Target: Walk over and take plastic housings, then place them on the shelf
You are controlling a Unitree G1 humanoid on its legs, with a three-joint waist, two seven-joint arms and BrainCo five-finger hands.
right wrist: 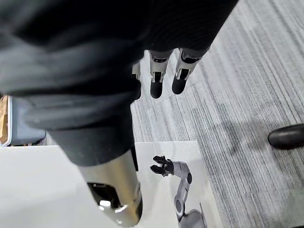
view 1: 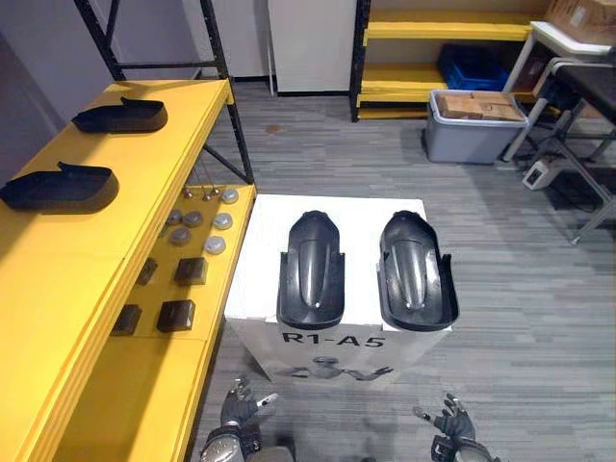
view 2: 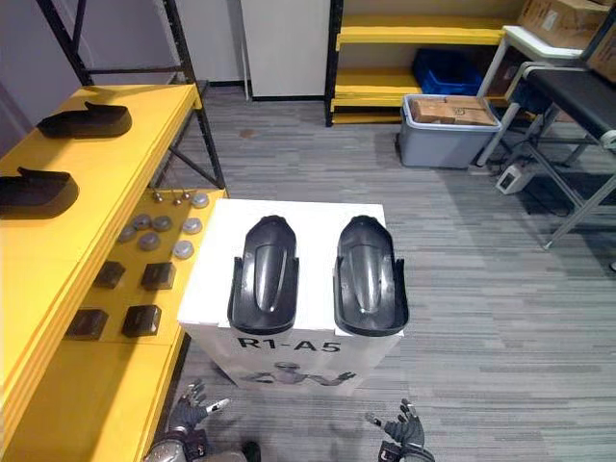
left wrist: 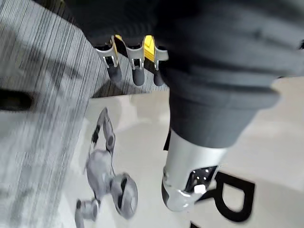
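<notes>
Two black plastic housings lie side by side on top of a white box: the left housing and the right housing. Two more black housings rest on the yellow shelf at my left, one nearer and one farther back. My left hand hangs low in front of the box, fingers straight and spread, holding nothing. My right hand hangs low at the box's right front corner, also open and holding nothing. The left wrist view looks past the left hand's fingers at the box's printed side.
A lower yellow shelf level carries small black blocks and round grey discs. A grey bin with a cardboard box stands on the floor at the back right, beside a white table's legs. Another yellow rack stands at the back.
</notes>
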